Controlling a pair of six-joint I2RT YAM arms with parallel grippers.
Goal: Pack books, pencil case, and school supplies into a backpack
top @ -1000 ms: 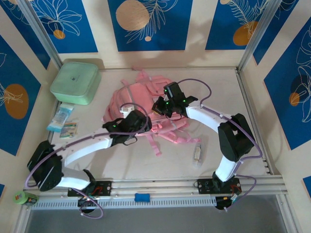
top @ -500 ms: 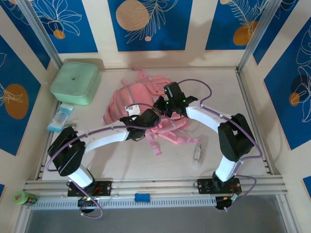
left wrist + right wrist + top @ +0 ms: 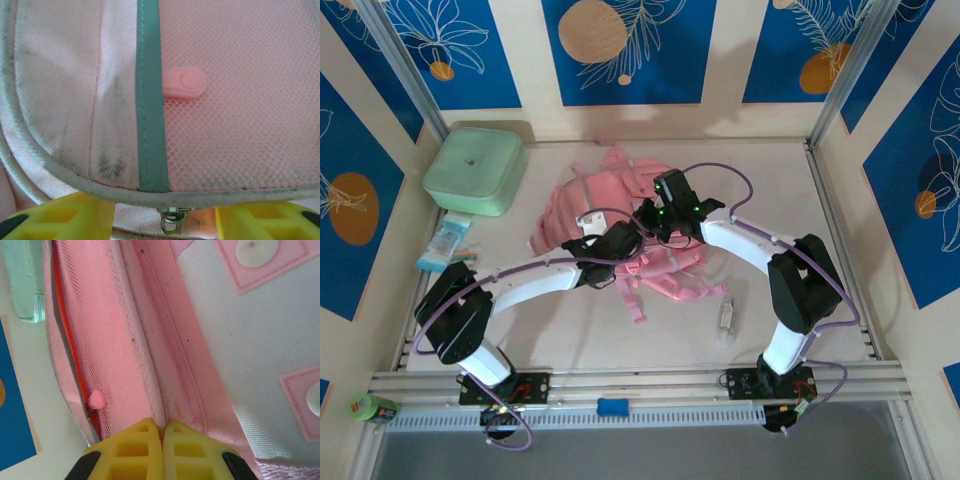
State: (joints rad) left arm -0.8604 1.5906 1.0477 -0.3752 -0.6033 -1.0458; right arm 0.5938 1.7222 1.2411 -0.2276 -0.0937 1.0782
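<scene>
Top external: your school supplies (image 3: 726,316) lie unpacked near the tabletop's (image 3: 570,335) left edge — right gripper (image 3: 162,429) clamps the backpack (image 3: 585,195), left gripper (image 3: 160,217) gapes around its zipper pull (image 3: 171,223).

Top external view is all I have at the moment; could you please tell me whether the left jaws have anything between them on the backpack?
Observer: Yes. In the left wrist view the left jaws stand apart on either side of a metal zip slider at the edge of the backpack.
Operator: Thank you. Are the right jaws gripping anything?
Observer: In the right wrist view the right jaws are shut, and a fold of the backpack runs in between them.
Operator: Does any pocket look open near there?
Observer: Beside that fold a narrow slit shows orange lining, with a pink zip pull at its lower end.
</scene>
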